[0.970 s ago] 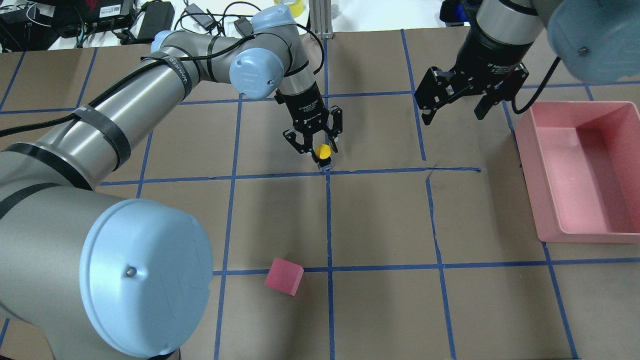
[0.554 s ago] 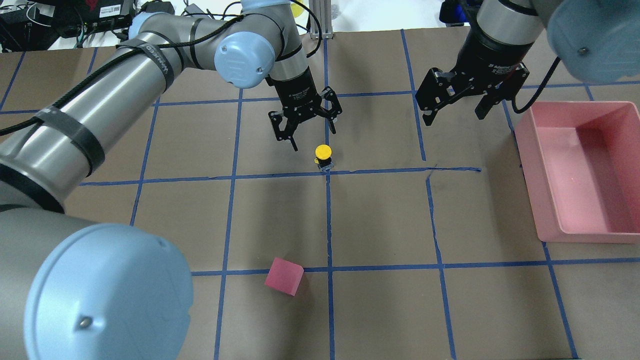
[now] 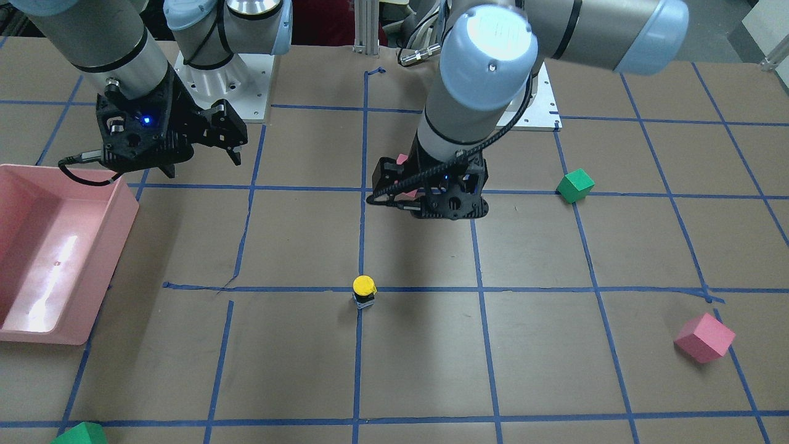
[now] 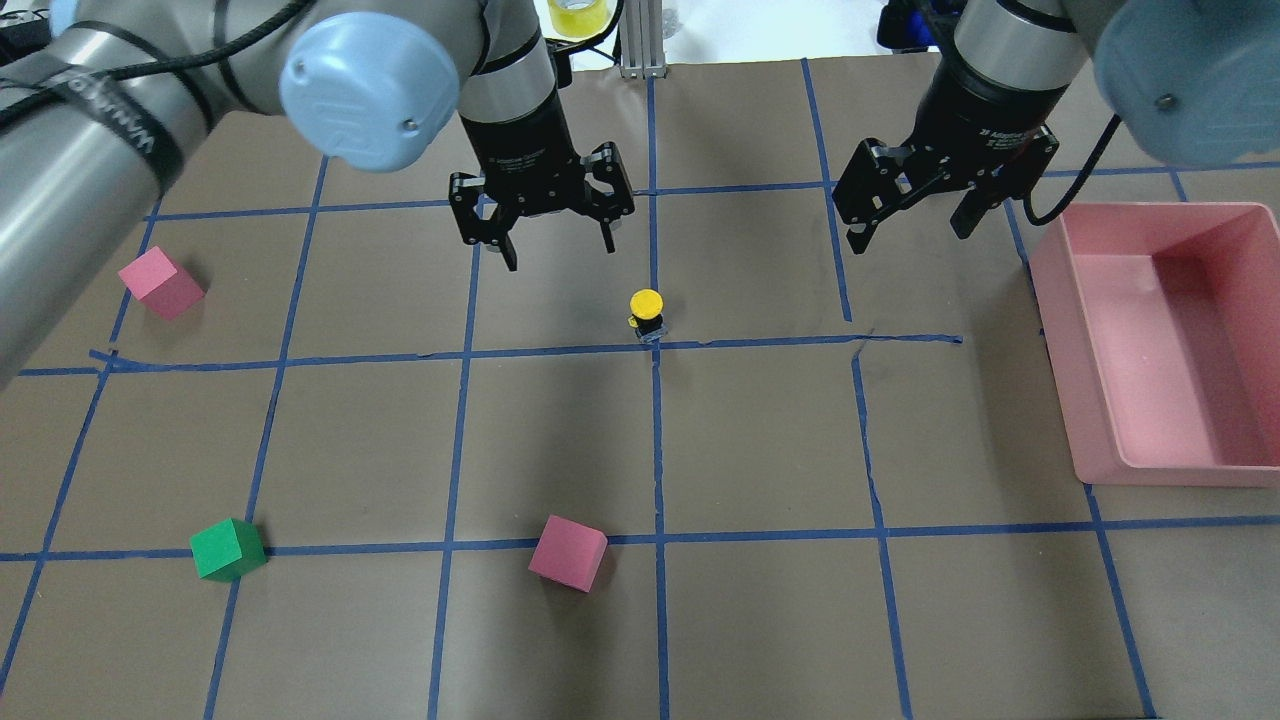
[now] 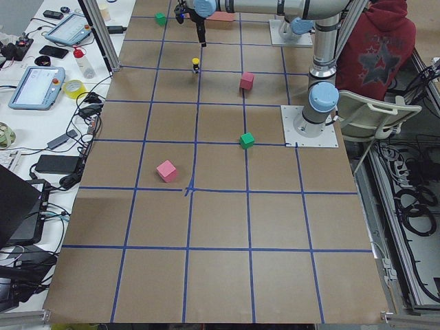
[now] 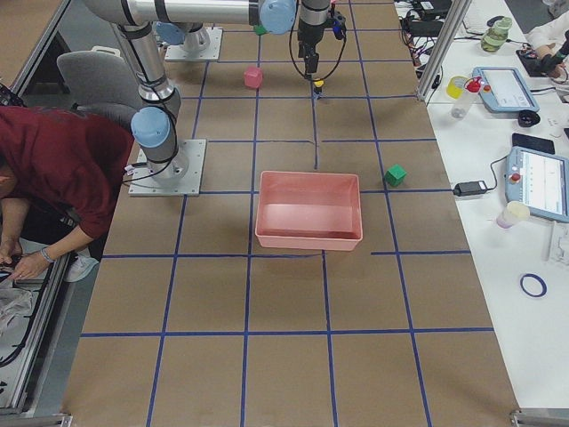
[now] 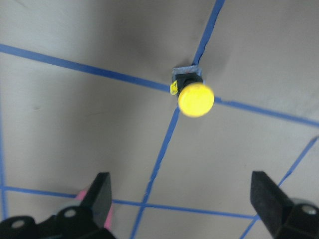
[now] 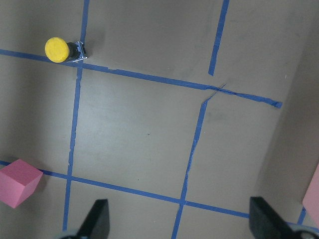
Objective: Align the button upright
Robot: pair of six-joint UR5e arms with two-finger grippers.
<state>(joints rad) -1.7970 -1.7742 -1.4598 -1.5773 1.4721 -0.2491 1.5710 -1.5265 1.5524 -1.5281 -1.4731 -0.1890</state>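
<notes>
Yellow cap uppermost, the button (image 4: 647, 312) stands upright on the counter (image 4: 760, 440). Its black base is planted right on a crossing of blue tape lines (image 4: 657, 450), and nothing touches it.

The left end effector (image 4: 560, 255) hangs above the counter, on the robot's side of the button and to its left in the overhead view. Its fingers are spread wide and carry nothing. The left wrist view shows the button between and ahead of the two dark fingertips, with a broad gap on either side.

The right end effector (image 4: 910, 238) hovers farther to the right, between the button and the pink tray (image 4: 1080, 360). Its fingers are also spread and carry nothing.

The tray lies well apart from the button on the robot's right. Its long left wall runs roughly parallel to the tape lines that lead away from the robot.

On the robot's side of the button, a pink cube (image 4: 568, 552) sits just beside a tape line, well apart from the button. A green cube (image 4: 228, 549) sits on the same line farther left. A second pink cube (image 4: 160, 282) rests near the left margin of the overhead view, under the left arm's reach.

The brown paper's far edge runs behind both wrists.
</notes>
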